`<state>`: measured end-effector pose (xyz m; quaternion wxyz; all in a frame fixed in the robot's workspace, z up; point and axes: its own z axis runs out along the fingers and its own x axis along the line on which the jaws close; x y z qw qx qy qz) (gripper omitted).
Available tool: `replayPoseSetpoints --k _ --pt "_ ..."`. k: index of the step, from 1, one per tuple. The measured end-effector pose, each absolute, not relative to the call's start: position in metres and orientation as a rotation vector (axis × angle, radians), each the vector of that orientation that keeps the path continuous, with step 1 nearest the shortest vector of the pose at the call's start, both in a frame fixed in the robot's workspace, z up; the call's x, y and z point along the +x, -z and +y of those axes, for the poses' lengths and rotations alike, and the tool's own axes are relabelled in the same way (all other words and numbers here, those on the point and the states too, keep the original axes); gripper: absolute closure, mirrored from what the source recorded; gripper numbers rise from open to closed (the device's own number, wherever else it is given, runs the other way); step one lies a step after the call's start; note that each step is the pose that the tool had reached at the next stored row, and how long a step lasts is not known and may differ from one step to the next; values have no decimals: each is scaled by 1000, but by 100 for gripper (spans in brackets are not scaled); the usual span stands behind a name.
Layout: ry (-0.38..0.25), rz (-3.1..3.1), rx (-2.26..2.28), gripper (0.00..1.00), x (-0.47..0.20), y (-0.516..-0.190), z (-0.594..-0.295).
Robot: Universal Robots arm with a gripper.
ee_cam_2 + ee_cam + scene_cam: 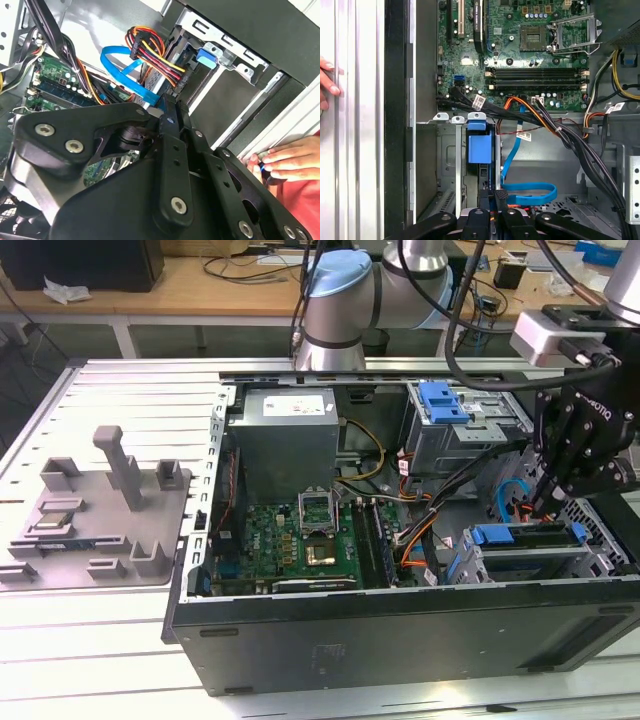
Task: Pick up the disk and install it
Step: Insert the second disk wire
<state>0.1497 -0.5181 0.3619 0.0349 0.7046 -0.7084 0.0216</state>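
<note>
The black robot hand (545,502) hangs over the drive bay at the open grey computer case (400,625), about three o'clock from the green motherboard (300,545) in the exterior view. The disk, a flat drive with blue plastic side rails (520,537), sits in that bay beneath the fingertips. My judgement: keep it square to the bay and clear of the blue ribbon cable (530,192). The fingers look drawn close together; whether they pinch the disk, I cannot tell.
</note>
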Motion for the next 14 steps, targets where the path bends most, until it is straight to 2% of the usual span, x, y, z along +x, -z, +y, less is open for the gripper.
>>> replayPoseSetpoints --k 14 --pt "-88 -2204 2190 84 142 -361 -522"
